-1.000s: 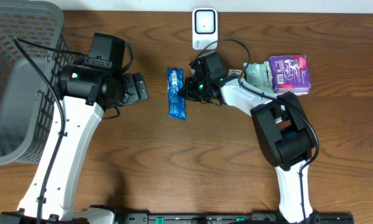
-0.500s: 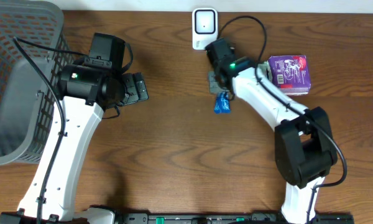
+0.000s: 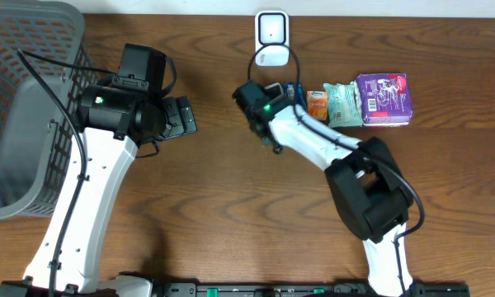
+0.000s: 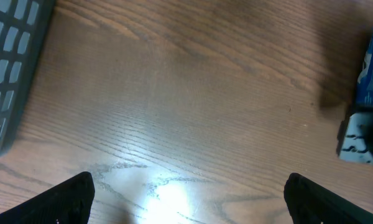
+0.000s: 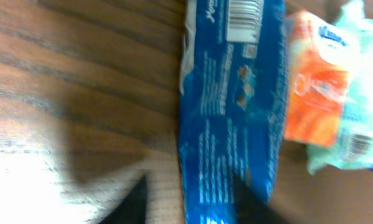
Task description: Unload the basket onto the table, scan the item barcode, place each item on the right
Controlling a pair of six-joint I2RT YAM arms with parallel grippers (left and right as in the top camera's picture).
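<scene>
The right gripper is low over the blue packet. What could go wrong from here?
1. The right gripper is open, but one finger overlaps the edge of the blue packet; lifting away may drag it.
2. The blue packet lies against the orange packet, so a nudge could shift both.
3. Its barcode faces up, not toward the scanner; a read may fail.

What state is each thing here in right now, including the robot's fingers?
Blue packet: lying flat, barcode facing up.
Right fingers: open, over the blue packet.
Left fingers: wide open, empty.
Orange packet: flat, beside the blue packet.
Purple box: lying flat.
Scanner: standing, nothing held before it.
</scene>
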